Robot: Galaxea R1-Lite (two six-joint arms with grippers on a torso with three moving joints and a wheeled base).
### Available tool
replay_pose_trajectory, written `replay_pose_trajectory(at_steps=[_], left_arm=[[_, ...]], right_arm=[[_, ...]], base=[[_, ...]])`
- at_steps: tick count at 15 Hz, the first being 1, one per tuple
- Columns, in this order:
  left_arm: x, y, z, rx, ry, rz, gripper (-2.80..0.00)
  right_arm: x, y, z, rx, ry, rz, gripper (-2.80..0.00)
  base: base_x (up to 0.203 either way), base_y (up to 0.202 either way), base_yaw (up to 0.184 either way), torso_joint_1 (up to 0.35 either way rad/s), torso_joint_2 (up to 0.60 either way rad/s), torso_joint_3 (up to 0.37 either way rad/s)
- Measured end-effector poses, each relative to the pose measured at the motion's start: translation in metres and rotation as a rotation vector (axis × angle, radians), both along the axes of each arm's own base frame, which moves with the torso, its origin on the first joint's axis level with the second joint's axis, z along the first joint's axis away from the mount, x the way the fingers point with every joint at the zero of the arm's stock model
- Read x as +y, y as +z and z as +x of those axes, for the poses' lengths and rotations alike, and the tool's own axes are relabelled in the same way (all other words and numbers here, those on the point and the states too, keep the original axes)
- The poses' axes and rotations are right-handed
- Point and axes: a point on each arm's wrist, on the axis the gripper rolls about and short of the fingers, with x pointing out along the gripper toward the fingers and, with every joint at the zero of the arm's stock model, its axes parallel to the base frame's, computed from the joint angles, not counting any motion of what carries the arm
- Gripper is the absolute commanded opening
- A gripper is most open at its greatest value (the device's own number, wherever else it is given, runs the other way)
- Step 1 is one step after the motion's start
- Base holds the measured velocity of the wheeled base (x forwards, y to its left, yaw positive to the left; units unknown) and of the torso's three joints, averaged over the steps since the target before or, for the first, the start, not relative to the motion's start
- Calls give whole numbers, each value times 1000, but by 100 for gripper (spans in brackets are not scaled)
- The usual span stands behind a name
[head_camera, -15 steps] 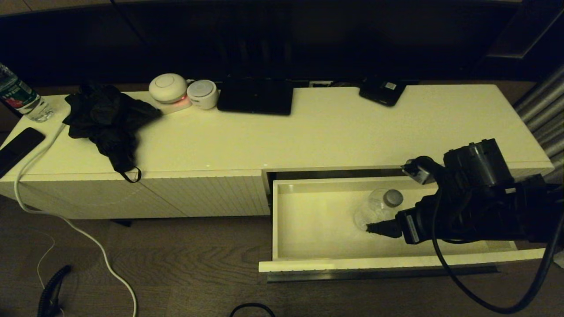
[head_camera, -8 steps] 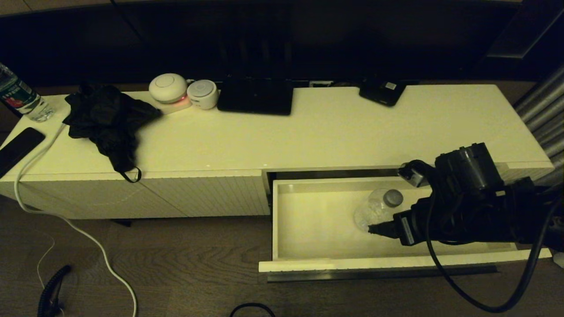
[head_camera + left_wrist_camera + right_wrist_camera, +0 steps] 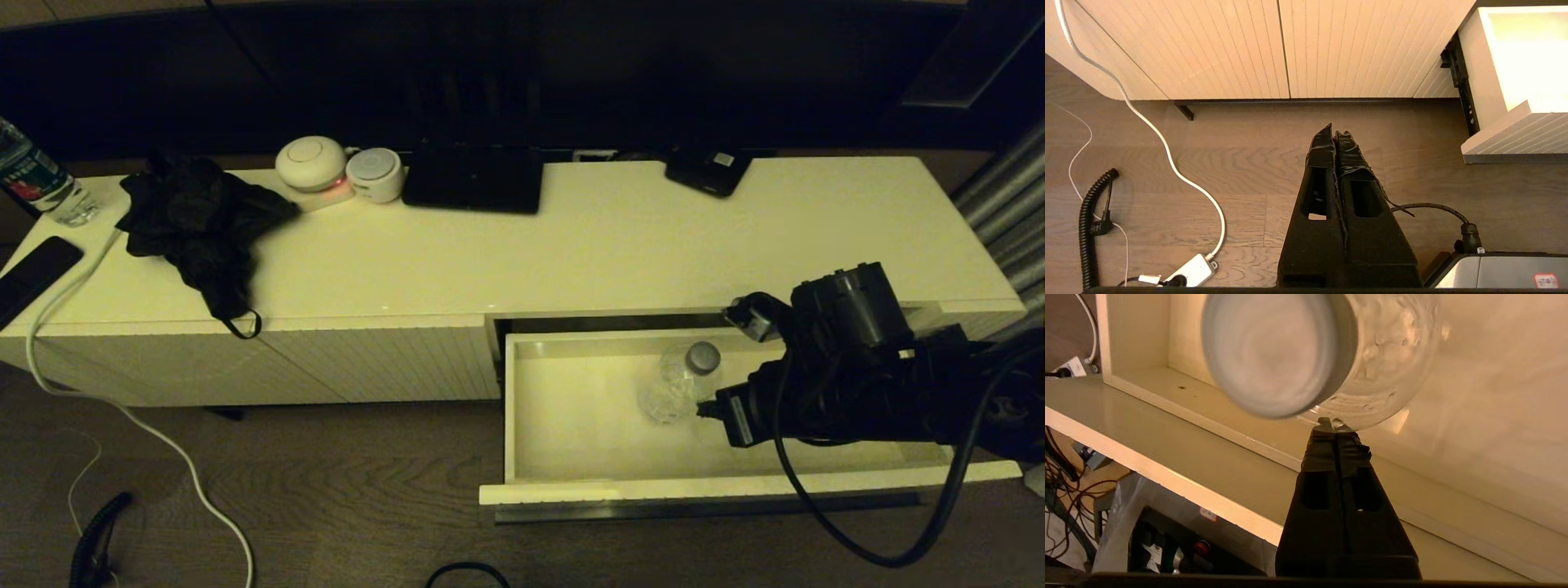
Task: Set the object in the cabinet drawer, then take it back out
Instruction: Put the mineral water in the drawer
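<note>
The clear plastic water bottle with a grey screw cap (image 3: 679,382) stands upright on the floor of the wide shallow cream drawer (image 3: 571,482), which is pulled out from the long low cream-white cabinet (image 3: 571,245). It looks light, thin-walled and smooth, so it is likely to tip or skid when nudged and to dent under a hard squeeze; the firmer shoulder or upper body seems the safest place to grip, with the fingers set either side. The right gripper (image 3: 1334,426) reaches into the drawer with its fingers pressed together, holding nothing, tips touching or just beside the bottle's shoulder below the cap. The left gripper (image 3: 1334,131) hangs over the wooden floor, fingers pressed together, well apart from the drawer.
</note>
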Motion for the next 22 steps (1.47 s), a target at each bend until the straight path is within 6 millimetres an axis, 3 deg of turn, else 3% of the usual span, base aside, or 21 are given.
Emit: replay_pose_trajectory(at_steps=[3,6,7,16,22], left_arm=[[0,0,0,0,0,0,-280],[0,0,0,0,0,0,-280],[0,0,0,0,0,0,-280],[0,0,0,0,0,0,-280],[0,0,0,0,0,0,-280]], right_arm=[[-2,-6,-5,20,0,-9,-280],[-9,-6,-24,16,5,-11,-280],[-11,-6,-29,5,7,-7,0],[-13,7,-37,-105,-19,10,0],[8,9,-5,-181,-69,-16,0]], base=[[0,0,0,0,0,0],[0,0,0,0,0,0],[0,0,0,0,0,0],[0,0,0,0,0,0],[0,0,0,0,0,0]])
